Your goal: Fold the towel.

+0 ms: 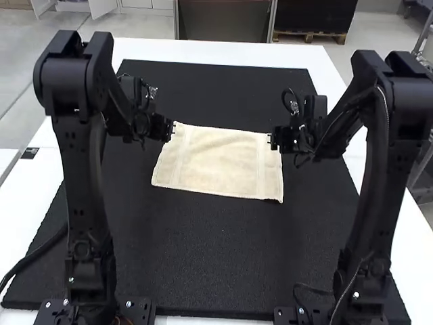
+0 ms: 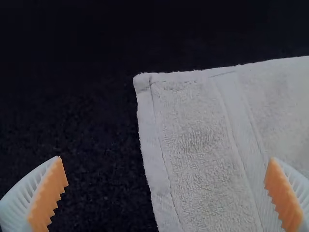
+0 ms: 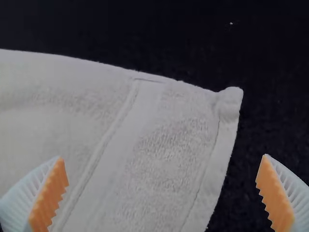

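Observation:
A cream towel (image 1: 220, 162) lies spread flat on the black mat, wider than it is deep. At its far left corner is my left gripper (image 1: 173, 128), and my right gripper (image 1: 270, 141) is at its far right corner. In the left wrist view the open left gripper (image 2: 166, 193) has the towel's corner and side hem (image 2: 193, 140) between and beyond its fingers. The right wrist view has the right gripper (image 3: 161, 193) open too, above the other corner part of the towel (image 3: 169, 145). Neither gripper holds the cloth.
The black mat (image 1: 216, 264) extends around the towel on all sides, on a white table (image 1: 203, 51). Both arms rise from the near edge, one on each side of the towel. A dark cable lies at the mat's left edge.

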{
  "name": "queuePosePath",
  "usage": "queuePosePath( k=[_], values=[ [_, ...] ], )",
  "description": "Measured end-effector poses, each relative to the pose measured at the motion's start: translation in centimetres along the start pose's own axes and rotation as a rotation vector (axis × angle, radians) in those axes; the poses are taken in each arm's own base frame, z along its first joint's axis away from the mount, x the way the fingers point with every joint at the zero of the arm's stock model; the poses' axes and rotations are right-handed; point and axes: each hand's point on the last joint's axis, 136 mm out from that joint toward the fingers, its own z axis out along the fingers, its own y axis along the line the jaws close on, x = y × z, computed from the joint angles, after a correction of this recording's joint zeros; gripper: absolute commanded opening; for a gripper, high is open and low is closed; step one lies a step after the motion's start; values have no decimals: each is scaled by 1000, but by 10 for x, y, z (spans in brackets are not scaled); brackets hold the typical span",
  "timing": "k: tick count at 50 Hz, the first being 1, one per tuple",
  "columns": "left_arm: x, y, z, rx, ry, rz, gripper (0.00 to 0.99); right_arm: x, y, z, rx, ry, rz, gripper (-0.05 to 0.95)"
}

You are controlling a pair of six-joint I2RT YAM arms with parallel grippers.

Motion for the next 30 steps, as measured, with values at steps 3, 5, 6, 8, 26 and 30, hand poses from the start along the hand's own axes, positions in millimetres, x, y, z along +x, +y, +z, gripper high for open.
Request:
queuePosePath(
  k=[3,5,6,8,26,30],
  values=[
    [-2,1,3,-1,-10,3,957,-1,0,0,-2,-3,1,902],
    [-3,2,4,-2,-14,3,957,-3,0,1,-2,-8,0,902],
    [-3,3,5,-2,-13,3,957,-4,0,2,-2,-8,0,902],
    [-2,3,7,-2,-13,2,957,-5,-1,3,-2,-11,-1,902],
    [-8,11,24,-2,-17,3,956,-10,-6,18,-3,-14,12,902],
    [-10,12,27,-3,-20,5,956,-16,-6,19,-6,-27,13,902]
  ],
)
